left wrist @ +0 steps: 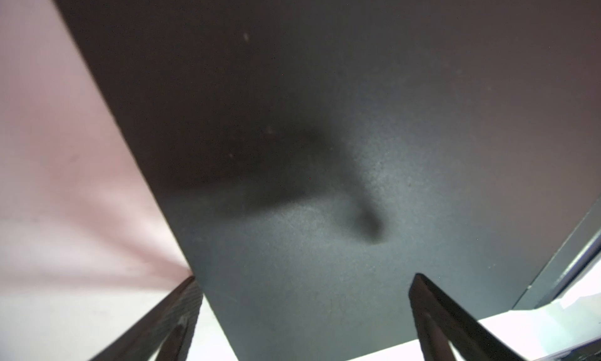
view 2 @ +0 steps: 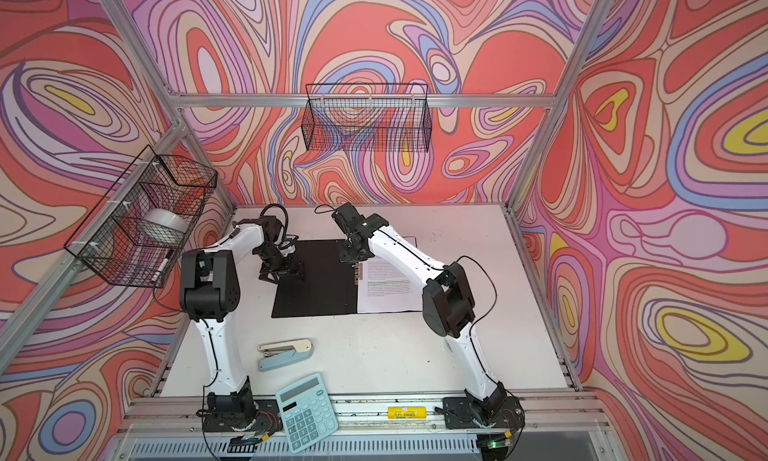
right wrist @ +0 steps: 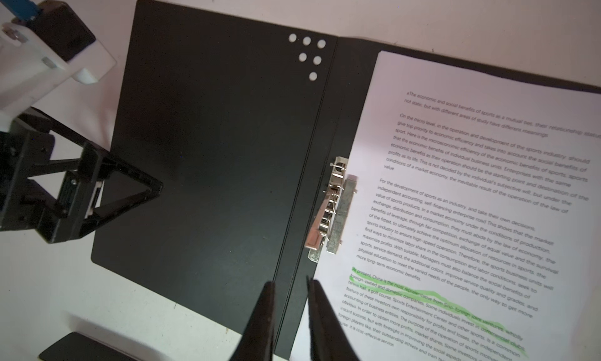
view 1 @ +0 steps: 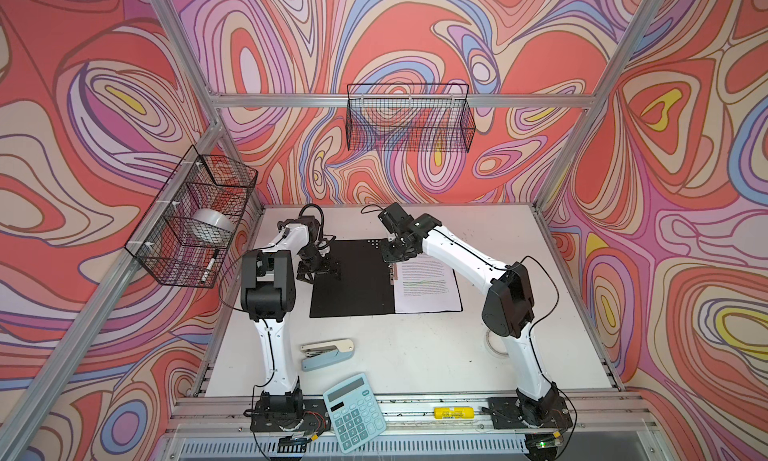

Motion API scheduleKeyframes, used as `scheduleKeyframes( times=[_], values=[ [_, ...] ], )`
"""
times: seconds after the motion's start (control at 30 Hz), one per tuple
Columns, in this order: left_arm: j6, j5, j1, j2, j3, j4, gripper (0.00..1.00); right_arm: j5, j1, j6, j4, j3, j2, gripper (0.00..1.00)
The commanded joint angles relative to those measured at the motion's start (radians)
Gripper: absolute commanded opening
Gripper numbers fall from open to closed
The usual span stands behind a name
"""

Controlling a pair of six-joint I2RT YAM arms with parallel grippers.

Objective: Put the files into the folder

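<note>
The folder (view 1: 353,280) (view 2: 316,280) lies open and flat on the table, black inside up. The files (view 1: 428,288) (view 2: 388,288), white printed sheets with green highlighting, rest on its right half (right wrist: 471,196), their inner edge under the metal spine clip (right wrist: 331,213). My right gripper (view 1: 392,263) (right wrist: 289,281) hovers over the spine just beside the clip, its jaws a narrow gap apart with nothing between them. My left gripper (view 1: 320,272) (left wrist: 304,278) stands wide open, straddling the outer edge of the left flap (left wrist: 325,148); its fingers (right wrist: 136,193) sit low on that flap.
A pale blue and white stapler (view 1: 328,353) lies on the near part of the table. A teal calculator (view 1: 353,413) and a yellow block (view 1: 449,413) sit on the front rail. Wire baskets hang on the left wall (view 1: 195,218) and the back wall (view 1: 409,118).
</note>
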Motion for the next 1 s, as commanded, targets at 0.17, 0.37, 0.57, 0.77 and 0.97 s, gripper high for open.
scheduleKeyframes(
  times=[0.17,0.37,0.57,0.77,0.97],
  values=[
    [0.012,0.059,-0.048,0.018,-0.021,-0.023,1.00,0.041,-0.007,-0.019,-0.026,-0.019,-0.058,0.20],
    [0.053,-0.012,-0.055,-0.007,-0.014,-0.038,1.00,0.055,-0.013,-0.027,-0.027,-0.017,-0.054,0.20],
    [0.144,-0.110,-0.055,-0.082,0.076,-0.101,1.00,0.072,-0.015,-0.052,-0.069,0.044,-0.027,0.20],
    [0.169,-0.029,-0.072,-0.084,0.230,-0.178,1.00,0.091,-0.017,-0.089,-0.108,0.097,0.023,0.20],
    [0.172,-0.010,-0.135,-0.058,0.227,-0.160,1.00,0.075,-0.027,-0.099,-0.107,0.093,0.039,0.20]
  ],
)
